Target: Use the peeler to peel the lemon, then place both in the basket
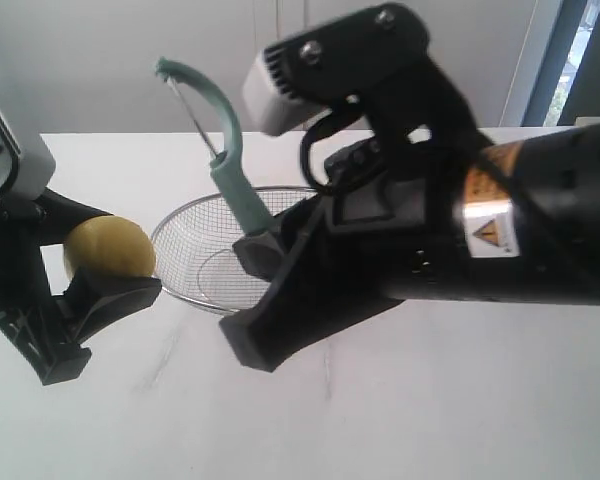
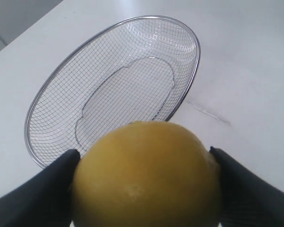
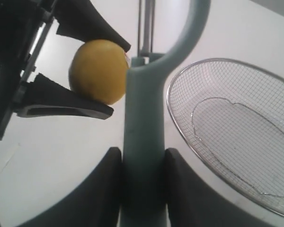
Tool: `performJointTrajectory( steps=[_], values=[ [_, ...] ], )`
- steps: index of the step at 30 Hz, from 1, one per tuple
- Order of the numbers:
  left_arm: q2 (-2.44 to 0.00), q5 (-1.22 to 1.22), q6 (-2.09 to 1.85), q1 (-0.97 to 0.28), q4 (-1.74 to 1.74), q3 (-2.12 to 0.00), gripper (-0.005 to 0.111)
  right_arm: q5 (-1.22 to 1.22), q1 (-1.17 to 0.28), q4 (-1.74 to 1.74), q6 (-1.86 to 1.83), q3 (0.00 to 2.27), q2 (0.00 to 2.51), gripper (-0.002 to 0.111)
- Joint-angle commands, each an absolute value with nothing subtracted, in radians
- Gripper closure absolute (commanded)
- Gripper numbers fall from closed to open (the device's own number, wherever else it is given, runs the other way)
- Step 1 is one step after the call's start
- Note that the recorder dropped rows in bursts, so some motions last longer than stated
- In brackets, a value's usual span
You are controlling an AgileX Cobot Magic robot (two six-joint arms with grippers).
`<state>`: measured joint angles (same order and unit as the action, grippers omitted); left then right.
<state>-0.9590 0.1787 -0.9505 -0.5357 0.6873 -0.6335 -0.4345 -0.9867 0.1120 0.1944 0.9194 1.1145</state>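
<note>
Closest in the exterior view is the right arm (image 1: 500, 250), a bulky black body that fills that side. It carries a silver label (image 1: 488, 228) with a yellow warning triangle and an orange sticker (image 1: 500, 160) above it; any writing on them is too blurred to read. The right gripper (image 3: 144, 189) is clamped on the lower end of the peeler (image 1: 236, 175), a black finger (image 3: 109, 189) pressed against each side of the pale teal handle. The peeler stands nearly upright, its curved head and thin metal blade (image 1: 192, 112) at the top, leaning toward the left side. To the left, the left gripper (image 2: 144, 189) is closed on the lemon (image 1: 110, 248), with one black finger (image 1: 115, 295) under the fruit and the other above it, holding it clear of the white table (image 1: 430, 410). The lemon's skin looks smooth, yellow and whole. In the exterior view lemon and peeler are apart, with a clear gap between them; in the right wrist view the fruit shows just behind the handle's edge. Behind both grippers and between them, the basket (image 2: 195, 71) sits flat on the table, its silver mesh and thick rim in plain sight, with an oval line pressed into its floor. Farthest back stand a pale wall (image 1: 100, 60) and a strip of window (image 1: 580, 50) at the upper right.
</note>
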Motion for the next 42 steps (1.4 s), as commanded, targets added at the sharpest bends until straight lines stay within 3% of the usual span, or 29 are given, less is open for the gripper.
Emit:
performJointTrajectory(
  steps=[1,13,23,33,42],
  values=[
    [-0.955,0.183,-0.940,-0.543,0.701,-0.629,0.107,-0.493,-0.987,0.148,0.188,0.917,1.026,0.108],
    [-0.955,0.187,-0.940,-0.543,0.701,-0.629,0.107,-0.520,-0.987,0.205,0.199,0.917,1.121,0.108],
    [-0.955,0.187,-0.940,-0.543,0.701,-0.629,0.107,-0.355,-0.986,0.237,0.235,0.917,1.312,0.108],
    [-0.955,0.195,-0.940,-0.543,0.703,-0.629,0.107,-0.305,-0.900,0.233,0.300,0.917,1.439,0.108],
    [-0.955,0.195,-0.940,-0.543,0.710,-0.629,0.107,-0.254,-0.970,0.147,0.293,0.924,1.478,0.108]
  ],
)
